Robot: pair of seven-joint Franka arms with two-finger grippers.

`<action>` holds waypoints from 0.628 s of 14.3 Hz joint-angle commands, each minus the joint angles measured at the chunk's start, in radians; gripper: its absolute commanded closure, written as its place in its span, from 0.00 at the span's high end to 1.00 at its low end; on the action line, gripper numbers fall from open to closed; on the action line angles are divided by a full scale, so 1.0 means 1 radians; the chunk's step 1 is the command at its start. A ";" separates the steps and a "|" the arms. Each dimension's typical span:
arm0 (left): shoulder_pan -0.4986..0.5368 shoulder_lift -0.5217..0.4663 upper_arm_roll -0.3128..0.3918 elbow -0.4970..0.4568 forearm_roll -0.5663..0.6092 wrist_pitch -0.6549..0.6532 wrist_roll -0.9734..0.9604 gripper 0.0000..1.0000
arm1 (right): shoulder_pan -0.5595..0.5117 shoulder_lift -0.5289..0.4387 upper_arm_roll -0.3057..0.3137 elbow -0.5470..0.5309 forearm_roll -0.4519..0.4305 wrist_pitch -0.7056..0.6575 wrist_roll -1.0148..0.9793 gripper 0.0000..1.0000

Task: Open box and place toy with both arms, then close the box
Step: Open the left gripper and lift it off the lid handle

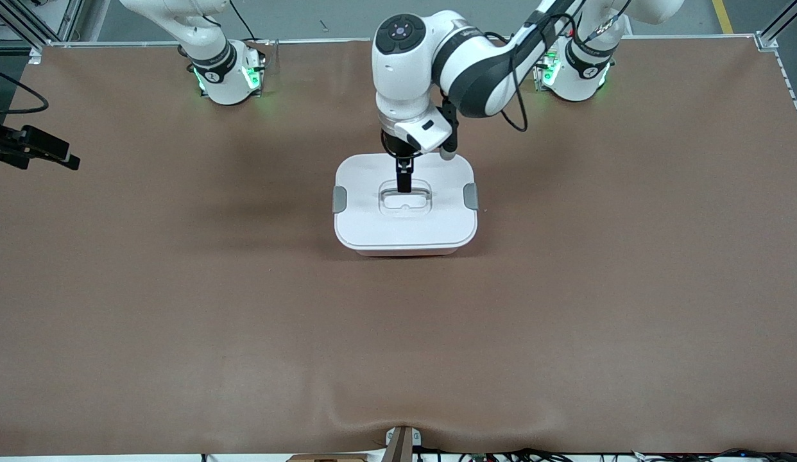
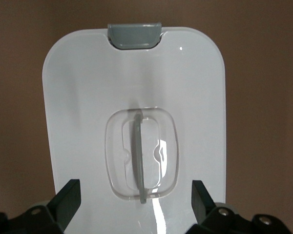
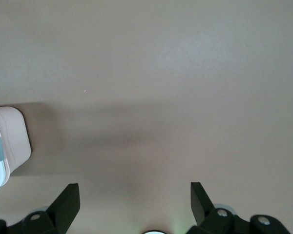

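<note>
The brown table [image 1: 180, 308] around the box [image 1: 405, 205] is bare, and nothing crowds it. The box sits mid-table between the two bases, pale pink walls under a white lid [image 2: 136, 87] with a grey clip [image 2: 135, 35] at each short end and a clear recessed handle [image 2: 140, 155] in the middle. The left gripper [image 1: 404, 183] hangs over that handle, fingers [image 2: 68, 200] spread wide, apparently touching nothing. The right gripper [image 3: 134, 204] waits over bare table toward its own end, fingers also apart and empty.
</note>
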 commanded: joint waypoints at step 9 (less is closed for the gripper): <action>0.213 -0.148 -0.010 0.129 -0.069 -0.242 0.409 1.00 | 0.027 -0.025 0.015 -0.003 -0.045 0.012 0.007 1.00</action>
